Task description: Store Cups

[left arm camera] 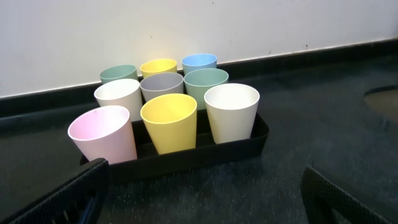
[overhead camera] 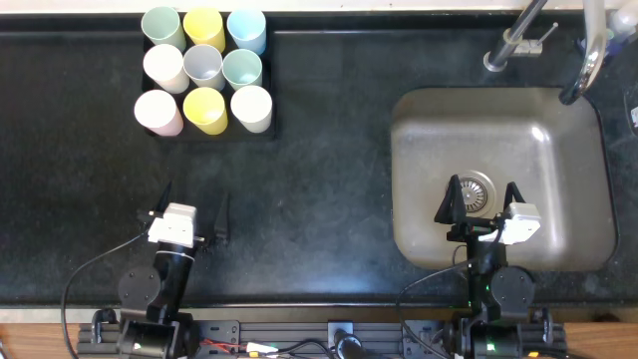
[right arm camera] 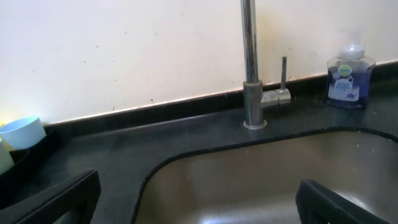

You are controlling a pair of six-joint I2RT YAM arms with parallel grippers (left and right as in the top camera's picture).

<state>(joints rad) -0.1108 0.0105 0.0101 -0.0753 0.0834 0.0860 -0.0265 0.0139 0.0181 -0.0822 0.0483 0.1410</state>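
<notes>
My left hand (overhead camera: 195, 193) is spread wide near the table's (overhead camera: 329, 179) front edge, and my right hand (overhead camera: 482, 185) is spread wide over the sink (overhead camera: 558, 140). Nine cups (overhead camera: 204, 66) stand in the black tray (left arm camera: 239, 149) at the table's far-left corner.

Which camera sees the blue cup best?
The top view: the blue cup shows its whole round rim there, in a corner slot of the black tray. The left wrist view shows just its upper part, behind a green cup. The right wrist view catches it at the picture's edge.
</notes>
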